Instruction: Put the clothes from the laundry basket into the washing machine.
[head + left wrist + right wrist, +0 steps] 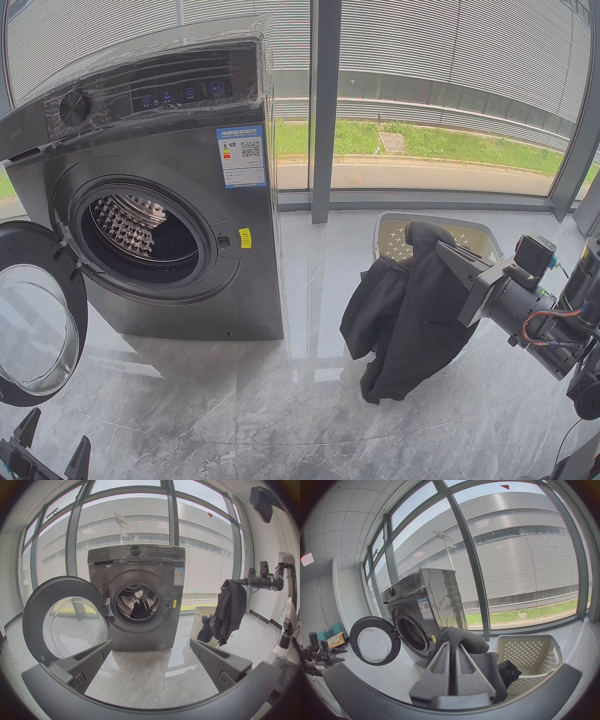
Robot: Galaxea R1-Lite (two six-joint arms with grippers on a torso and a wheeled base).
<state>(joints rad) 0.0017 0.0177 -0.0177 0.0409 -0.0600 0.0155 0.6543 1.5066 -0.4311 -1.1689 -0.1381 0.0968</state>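
Dark garment (pixel 412 319) hangs from the right hand (pixel 451 255), which is clamped on it, above the laundry basket (pixel 484 232) right of the washing machine (pixel 187 144). The transfer step is in hand; next it likely needs carrying across into the open drum (pixel 147 234). The left hand (pixel 56 431) sits spread wide, low before the machine.

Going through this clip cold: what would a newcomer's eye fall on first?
The dark garment hanging from the shut right gripper, in front of the cream laundry basket by the window. Next, the grey washing machine on the left with its round door swung wide open. The left gripper is open, low over the floor, facing the drum.
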